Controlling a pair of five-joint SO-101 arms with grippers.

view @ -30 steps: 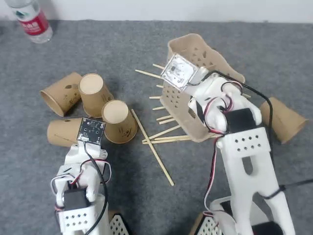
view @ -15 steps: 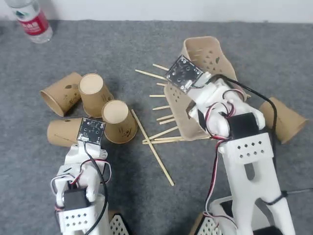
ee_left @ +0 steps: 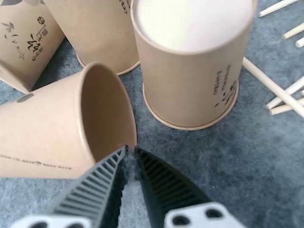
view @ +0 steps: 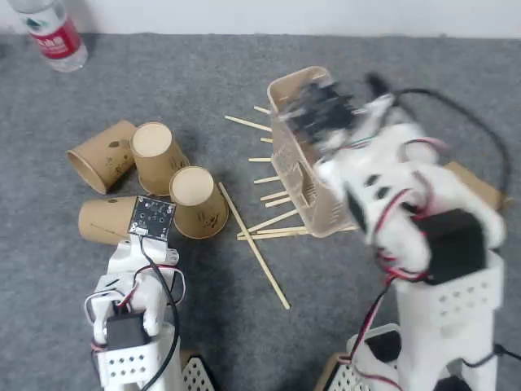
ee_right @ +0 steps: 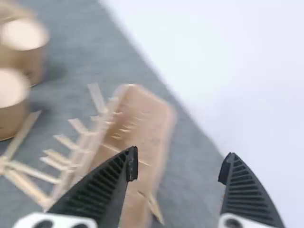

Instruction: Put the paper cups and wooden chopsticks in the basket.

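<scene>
my right tool (ee_right: 178, 171) gapes wide, holding nothing, over the basket (view: 303, 183). my left tool (ee_left: 130, 154), pinched together, empty, faces a fallen cup (ee_left: 57, 128). printed cups (view: 155, 155) and chopsticks (view: 254, 244) lie near the basket.

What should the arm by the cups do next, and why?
Probably open the left gripper: its jaws are shut just at the rim of the lying paper cup, and they must part to grip that rim.

Prob. robotics lab bench — grey felt mat (view: 203, 73), white wall (view: 244, 12).
</scene>
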